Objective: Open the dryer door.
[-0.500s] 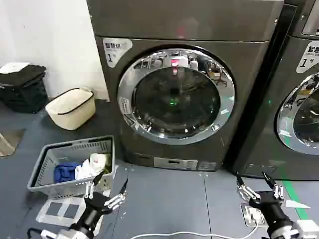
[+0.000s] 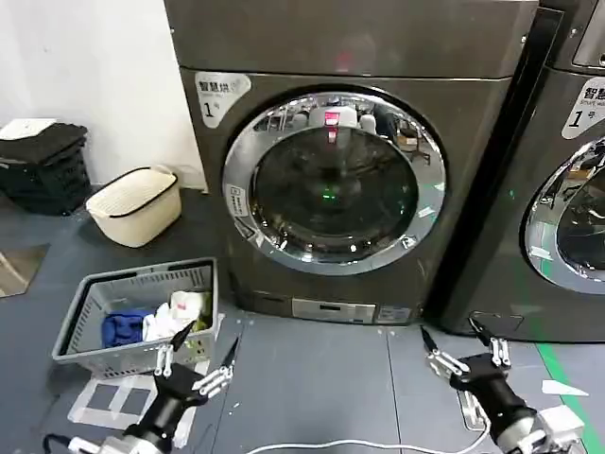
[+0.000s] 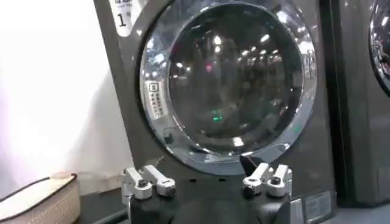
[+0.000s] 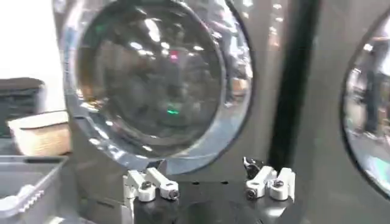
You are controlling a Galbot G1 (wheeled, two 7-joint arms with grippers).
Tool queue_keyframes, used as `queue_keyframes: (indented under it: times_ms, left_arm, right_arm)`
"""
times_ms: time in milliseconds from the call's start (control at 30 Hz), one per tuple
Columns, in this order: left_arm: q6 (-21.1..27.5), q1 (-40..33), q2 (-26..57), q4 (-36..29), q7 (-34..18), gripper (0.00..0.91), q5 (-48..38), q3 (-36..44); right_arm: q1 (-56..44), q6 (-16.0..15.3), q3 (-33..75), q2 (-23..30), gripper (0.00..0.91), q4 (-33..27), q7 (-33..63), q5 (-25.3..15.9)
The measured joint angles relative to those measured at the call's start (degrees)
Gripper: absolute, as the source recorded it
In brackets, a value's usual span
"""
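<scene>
The dryer door sits closed and flush in the front of the grey dryer, its chrome ring framing dark glass with a small green light reflected near the middle. A label with the numeral 1 is stuck on the machine's upper left corner, and a narrow panel runs along its base.

The left gripper hangs low above the dark floor, in front of the dryer's lower left corner and well apart from the door. Its fingers are spread and hold nothing. In the left wrist view the gripper points straight at the door, the two fingertips wide apart below the chrome ring.

The right gripper is also low, in front of the gap between the dryer and the second machine on the right. Its fingers are spread and empty, apart from the door. In the right wrist view this gripper faces the door, with the second machine's chrome-ringed door at the side.

A grey laundry basket holding blue and white cloth stands on the floor just beside the left gripper. A cream basket stands by the white wall, near a stack of dark items. A white cable lies across the floor between the arms.
</scene>
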Motion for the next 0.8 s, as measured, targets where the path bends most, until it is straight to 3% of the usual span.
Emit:
queue_keyframes:
  times_ms: [367,600,800]
  left_arm:
    - [-0.4,1.9,-0.7,-2.5,0.0,0.907,0.9,-0.4]
    - [-0.5,2.8,-0.8,-3.0,0.0,0.907,1.7,-0.5]
    - [-0.7,3.2,-0.8,-3.5,0.0,0.907,1.8,-0.6]
  right_arm:
    - [14.2,4.1,-11.8,-8.0,0.907,-10.9,-1.6,3.2]
    - [24.3,5.9,-19.1,-10.7,0.907,-17.0,-3.5,6.4]
    - [32.5,6.3,-25.1,-11.1,0.907,-22.2,-4.8,6.7]
